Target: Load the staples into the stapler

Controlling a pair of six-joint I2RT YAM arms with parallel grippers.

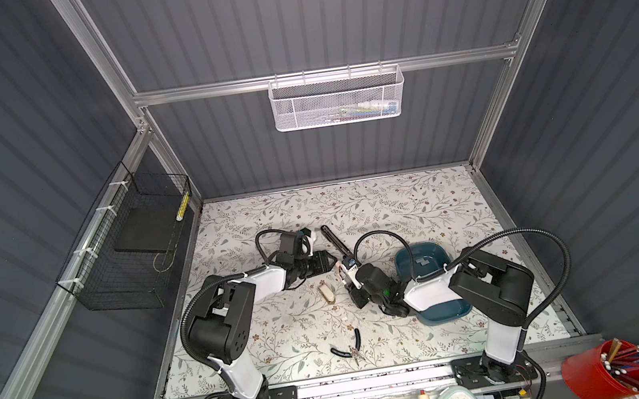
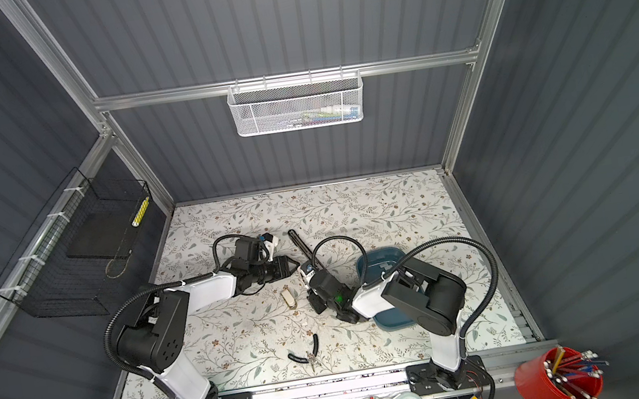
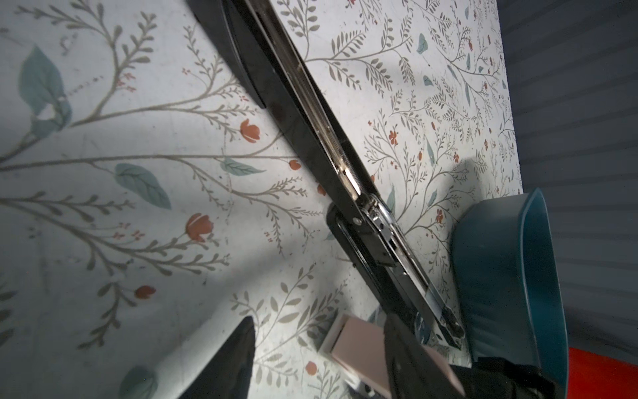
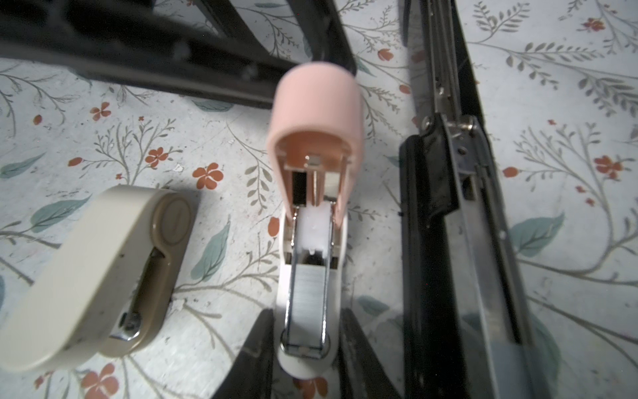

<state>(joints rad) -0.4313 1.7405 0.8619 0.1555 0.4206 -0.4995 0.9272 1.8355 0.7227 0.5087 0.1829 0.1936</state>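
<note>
So the right gripper (image 4: 305,312) has its fingers (image 4: 255,359) clamped on the white base of a little pink stapler (image 4: 314,114). Its lid is flipped up, and a strip of staples (image 4: 307,293) already sits in the channel. More loose strips (image 1: 422,263) seem to be lying in the blue basin (image 1: 433,246), though they're too small to be sure. The right arm hangs over the near half of that basin, so part of it is hidden.

The left gripper (image 1: 332,265) is right across from it with its fingers (image 3: 228,359) spread and nothing in them. One finger is crowding the raised pink lid, but I can't tell if it's actually touching.

It's pretty cramped in there. The long black stapler (image 1: 334,242) lies opened flat on the counter (image 1: 394,207), just beside the pink one, running diagonally toward the back. A beige stapler (image 1: 327,294) sits on the other side, a bit closer to the front. Black-handled pliers (image 1: 350,346) lie well apart, near the front edge.
</note>
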